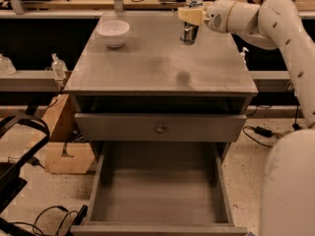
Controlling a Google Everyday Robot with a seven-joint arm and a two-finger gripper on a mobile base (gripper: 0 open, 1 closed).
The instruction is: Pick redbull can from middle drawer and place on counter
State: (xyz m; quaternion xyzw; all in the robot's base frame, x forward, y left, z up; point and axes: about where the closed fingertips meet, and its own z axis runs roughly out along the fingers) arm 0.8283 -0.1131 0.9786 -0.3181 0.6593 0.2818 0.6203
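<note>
silver and blue drink can (187, 34) is up at the far right part of the grey tabletop (147, 63). the robot's tool (191, 14) is clamped on its upper part, cream fingers (182, 14) pressed on it just under the shiny top. can looks upright. from where i'm standing i honestly can't tell if its base is sitting on the tabletop or hanging just above it. the drawer (157, 195) it's meant to come out of stands wide open down below with nothing in it. so i'd say the picking half is done and only the set-down and let-go are left.

handling-wise: a slim can like that is light. it's stiff around the rim but thin in the wall, so squeeze too hard mid-body and it dents. the metal is slick too, so a loose grip could let it slide or twist. the high grip near the top seems fine for holding. it's tall and narrow though, so it'd tip easily if released off-level or nudged when the tool backs off. white bowl (112, 32) sits well apart at the far left, not in the way.
</note>
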